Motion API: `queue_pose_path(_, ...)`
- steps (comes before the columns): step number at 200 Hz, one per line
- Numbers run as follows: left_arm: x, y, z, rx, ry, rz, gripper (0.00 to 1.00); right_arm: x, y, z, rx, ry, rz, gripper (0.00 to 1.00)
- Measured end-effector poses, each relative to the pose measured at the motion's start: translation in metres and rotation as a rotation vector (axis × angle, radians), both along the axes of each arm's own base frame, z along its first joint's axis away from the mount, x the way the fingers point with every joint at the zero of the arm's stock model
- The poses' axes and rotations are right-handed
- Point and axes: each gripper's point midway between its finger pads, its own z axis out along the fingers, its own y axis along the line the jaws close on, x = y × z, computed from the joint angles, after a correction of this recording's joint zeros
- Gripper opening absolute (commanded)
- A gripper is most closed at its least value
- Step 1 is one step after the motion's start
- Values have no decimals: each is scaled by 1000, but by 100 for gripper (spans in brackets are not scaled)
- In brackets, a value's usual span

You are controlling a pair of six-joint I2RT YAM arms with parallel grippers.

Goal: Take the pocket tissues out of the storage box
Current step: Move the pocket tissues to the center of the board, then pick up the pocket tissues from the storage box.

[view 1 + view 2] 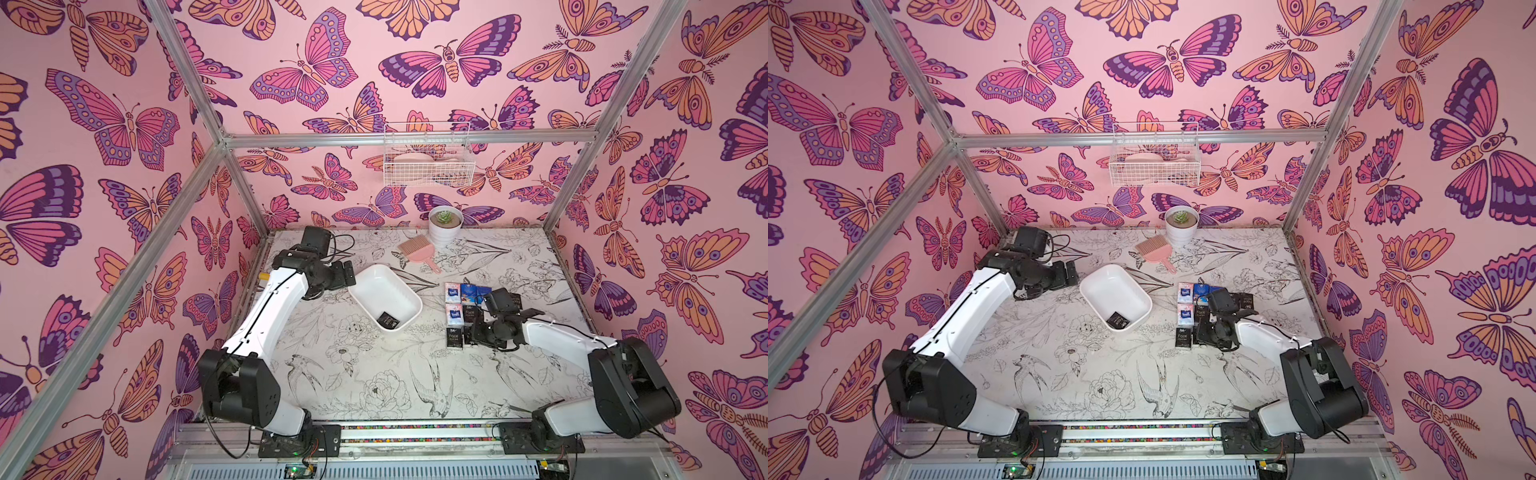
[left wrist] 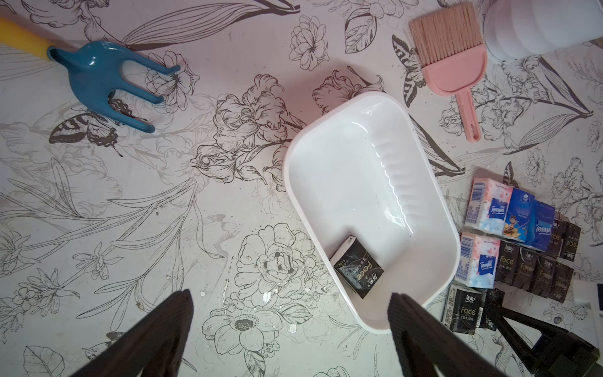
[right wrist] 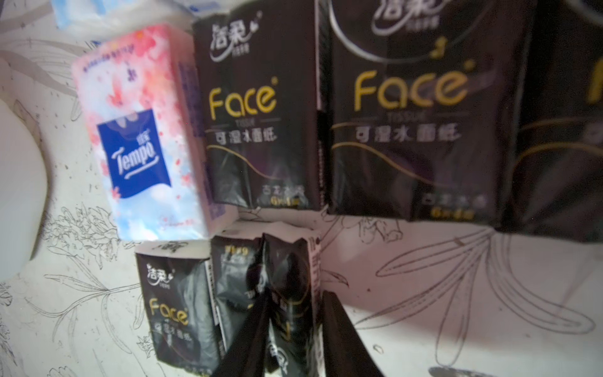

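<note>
The white storage box (image 1: pixel 376 286) (image 1: pixel 1108 282) (image 2: pixel 352 182) lies at an angle mid-table, with one black pocket tissue packet (image 1: pixel 388 321) (image 1: pixel 1118 320) (image 2: pixel 358 271) in its near corner. Several more pocket tissues (image 1: pixel 455 309) (image 2: pixel 518 244), black, blue and white-pink, lie in rows on the table to its right. My right gripper (image 1: pixel 469 332) (image 3: pixel 295 297) is low at the near end of those rows, part open around a black packet (image 3: pixel 290 271) standing on edge beside two other black ones. My left gripper (image 1: pixel 348 277) (image 2: pixel 291 295) hovers open and empty by the box's far left corner.
A pink hand brush (image 1: pixel 417 249) lies behind the box, next to a white plant pot (image 1: pixel 445 226) at the back wall. A white wire basket (image 1: pixel 428 162) hangs on that wall. A blue garden fork with a yellow handle (image 2: pixel 104 78) lies under the left arm.
</note>
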Motion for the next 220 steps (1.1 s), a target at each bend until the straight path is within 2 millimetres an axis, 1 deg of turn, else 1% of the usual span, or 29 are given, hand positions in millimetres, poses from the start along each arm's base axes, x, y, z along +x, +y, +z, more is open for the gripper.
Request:
queue_pose_path(31, 0, 0, 0, 2, 0, 1, 100, -2, -3, 4, -10, -3, -4, 35)
queue_pose_path(51, 0, 0, 0, 2, -1, 1, 100, -5, -6, 11, -18, -13, -8, 37)
queue_pose_path(69, 0, 0, 0, 2, -1, -1, 100, -4, -8, 25, -16, -37, -10, 38)
queue_pose_path(86, 0, -2, 0, 2, -1, -4, 100, 2, -6, 42, -6, -76, -6, 39)
queue_pose_path(99, 0, -2, 0, 3, -1, -6, 100, 9, -2, 55, 2, -108, 12, 41)
queue_pose_path(111, -1, -3, 0, 6, -1, -9, 100, 15, 7, 67, 7, -139, 45, 42)
queue_pose_path(118, -1, -3, 0, 8, -2, -8, 100, 19, 15, 75, 10, -157, 77, 42)
queue_pose_path(131, -1, -5, -1, 13, -1, -11, 100, 29, 40, 92, 16, -189, 163, 43)
queue_pose_path(151, -1, -7, -3, 16, 5, -17, 100, 49, 93, 119, 27, -253, 328, 46)
queue_pose_path(156, -1, -8, -4, 18, 7, -20, 100, 54, 110, 125, 31, -266, 380, 46)
queue_pose_path(158, -1, -8, -4, 18, 7, -20, 100, 56, 113, 126, 33, -271, 388, 46)
queue_pose_path(169, -1, -7, -4, 24, 8, -19, 100, 64, 147, 134, 42, -289, 490, 48)
queue_pose_path(171, -1, -7, -4, 24, 8, -19, 100, 65, 150, 135, 41, -293, 498, 48)
queue_pose_path(180, -1, -6, -4, 28, 8, -16, 100, 69, 175, 135, 46, -295, 578, 49)
queue_pose_path(195, -1, -3, -5, 30, 8, -8, 100, 71, 207, 127, 48, -274, 687, 51)
queue_pose_path(208, -2, 1, -6, 32, 12, 4, 100, 67, 229, 114, 40, -240, 774, 51)
queue_pose_path(220, -4, 7, -8, 33, 18, 18, 100, 62, 245, 99, 26, -201, 843, 53)
